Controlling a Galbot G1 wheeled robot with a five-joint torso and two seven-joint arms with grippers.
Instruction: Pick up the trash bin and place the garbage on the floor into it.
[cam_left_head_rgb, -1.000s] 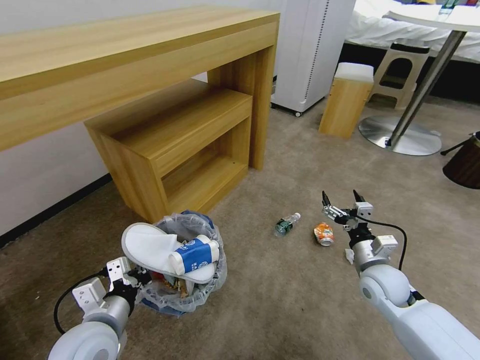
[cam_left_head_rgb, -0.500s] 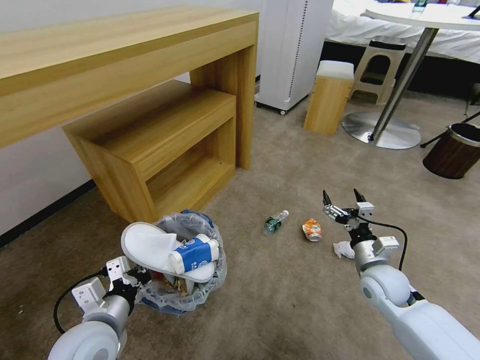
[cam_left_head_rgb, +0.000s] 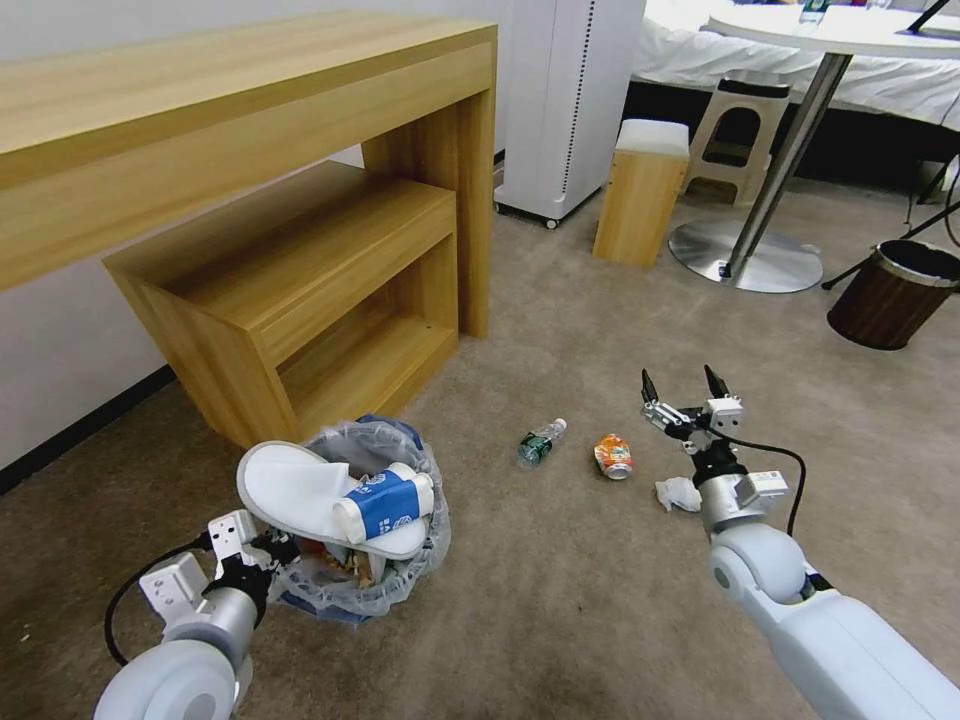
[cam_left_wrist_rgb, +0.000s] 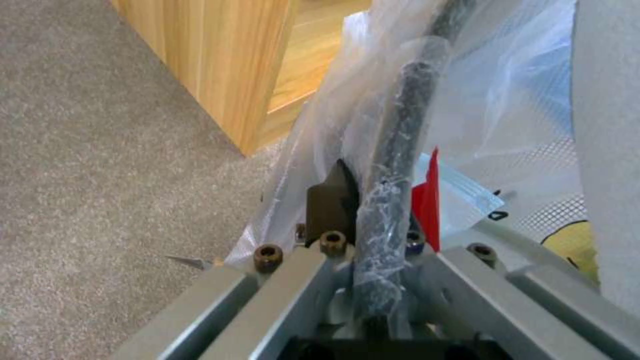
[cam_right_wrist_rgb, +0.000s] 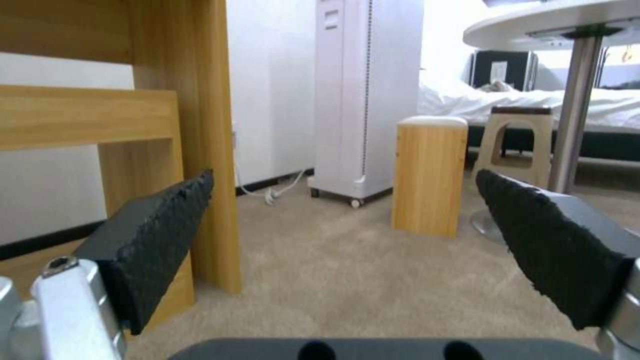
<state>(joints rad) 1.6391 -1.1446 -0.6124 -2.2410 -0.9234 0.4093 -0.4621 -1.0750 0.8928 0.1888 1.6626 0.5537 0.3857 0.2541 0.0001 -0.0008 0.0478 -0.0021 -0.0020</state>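
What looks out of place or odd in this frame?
The bin is overfull: a slipper and a cup lie across its rim. A bottle, a can and a wad still litter the floor.

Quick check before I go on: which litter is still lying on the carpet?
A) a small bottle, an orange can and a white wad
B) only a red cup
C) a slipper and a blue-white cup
A: the small bottle, orange can and white wad lie on the carpet by the open right claw.
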